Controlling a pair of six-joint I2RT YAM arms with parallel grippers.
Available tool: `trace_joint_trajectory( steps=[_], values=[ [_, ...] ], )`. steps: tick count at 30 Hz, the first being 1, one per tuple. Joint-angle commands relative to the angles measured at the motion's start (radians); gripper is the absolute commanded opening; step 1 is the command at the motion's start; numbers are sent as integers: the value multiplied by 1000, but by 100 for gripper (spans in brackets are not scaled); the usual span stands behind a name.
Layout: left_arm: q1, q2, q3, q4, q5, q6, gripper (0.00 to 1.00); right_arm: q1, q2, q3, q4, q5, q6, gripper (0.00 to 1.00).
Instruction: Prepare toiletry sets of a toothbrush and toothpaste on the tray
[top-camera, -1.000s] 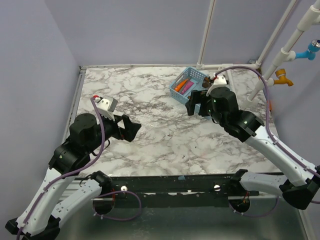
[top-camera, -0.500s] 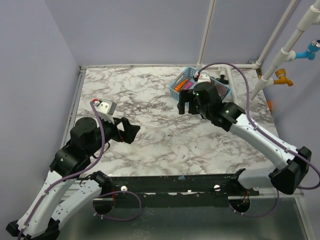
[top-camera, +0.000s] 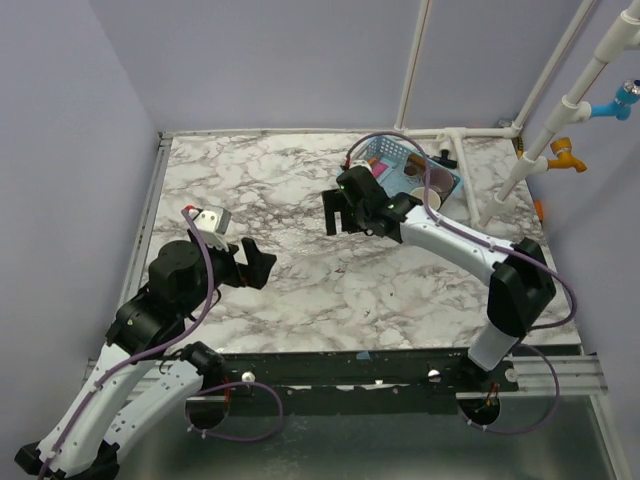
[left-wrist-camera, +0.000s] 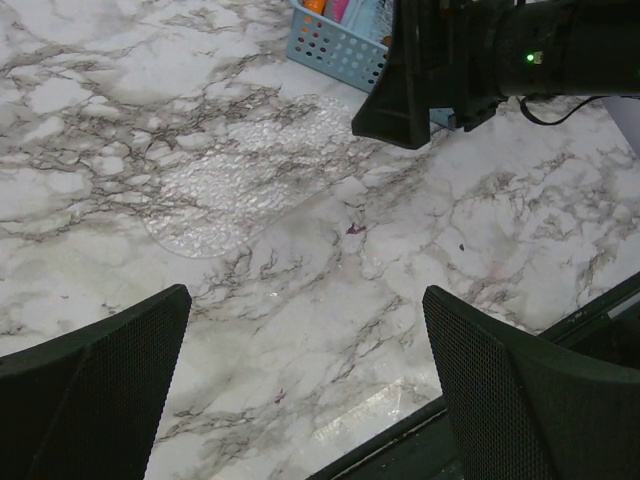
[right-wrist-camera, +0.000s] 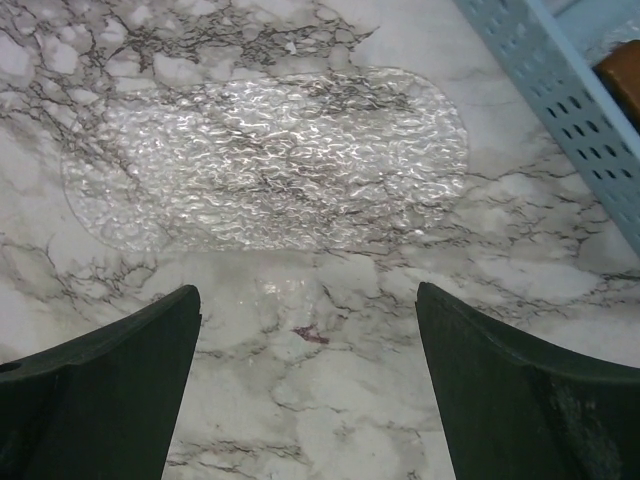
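Note:
A clear, ripple-textured oval tray (right-wrist-camera: 268, 160) lies flat on the marble, just ahead of my right gripper (right-wrist-camera: 305, 290). That gripper is open, with only bare marble between its fingers. From the left wrist the same tray (left-wrist-camera: 248, 172) sits left of the right gripper's black fingers (left-wrist-camera: 400, 100). The blue perforated basket (top-camera: 402, 162) stands at the back right with pink and orange items (left-wrist-camera: 330, 8) in it; I cannot tell toothbrush from toothpaste. My left gripper (left-wrist-camera: 305, 295) hangs open over bare marble left of the table's middle, well short of the tray.
Behind the right arm are a pale cup (top-camera: 432, 201) and a dark round dish (top-camera: 440, 178) inside the basket. White pipes (top-camera: 520, 140) rise at the back right. A black rail (left-wrist-camera: 480, 420) runs along the table's near edge.
The right arm has swung left, from beside the basket to the middle of the table by the tray. The left arm has barely shifted.

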Motion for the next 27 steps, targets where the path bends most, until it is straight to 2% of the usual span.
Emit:
trace_joint_trajectory(
  steps=[1, 14, 27],
  values=[
    [-3, -22, -38, 3, -16, -29, 99, 27, 96, 68, 38, 19, 47, 91],
    [-4, -66, -123, 48, 39, -55, 99, 73, 380, 287, 17, 51, 101, 93],
    [-4, -112, -147, 50, 66, -49, 99, 76, 527, 389, 4, 29, 61, 96]
  ],
)
